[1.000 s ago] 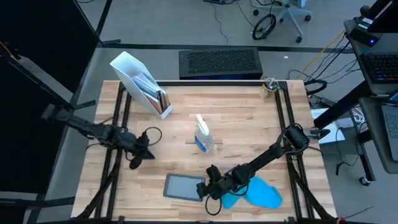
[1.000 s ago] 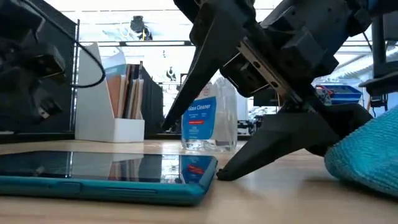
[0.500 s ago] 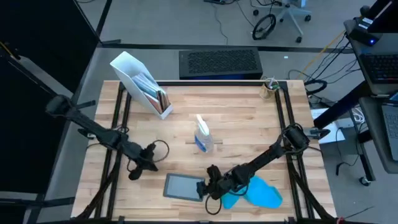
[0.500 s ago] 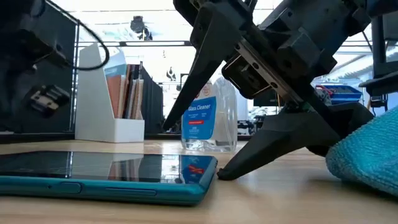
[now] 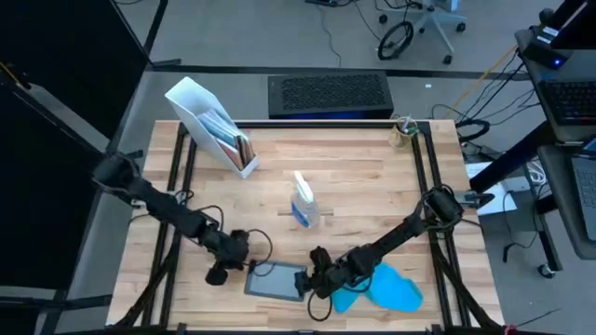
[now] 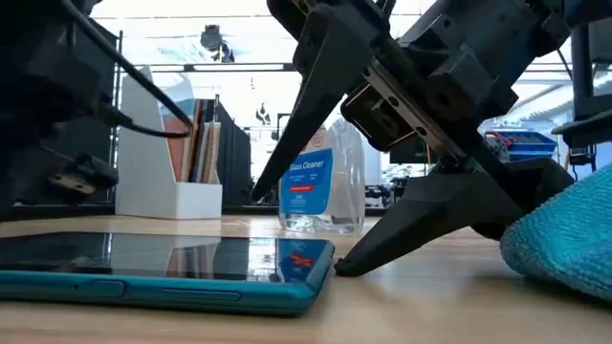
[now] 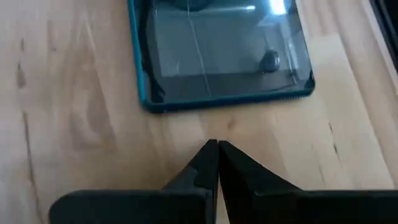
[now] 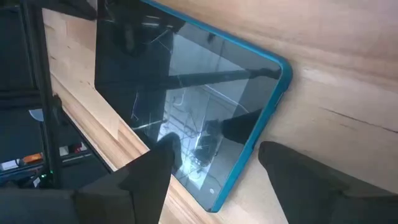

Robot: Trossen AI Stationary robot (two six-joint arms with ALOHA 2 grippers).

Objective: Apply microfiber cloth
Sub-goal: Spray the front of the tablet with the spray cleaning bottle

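Left gripper (image 7: 214, 152) closed beside tablet (image 5: 275, 279) edge, right gripper (image 8: 214, 165) open, microfiber cloth (image 5: 391, 291) seemingly untouched.

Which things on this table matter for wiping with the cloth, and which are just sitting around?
Part of the job:
microfiber cloth
tablet
right gripper, open at the tablet's edge, beside the cloth
left gripper, shut, near the tablet's other edge

Lying about:
glass cleaner bottle
white file holder
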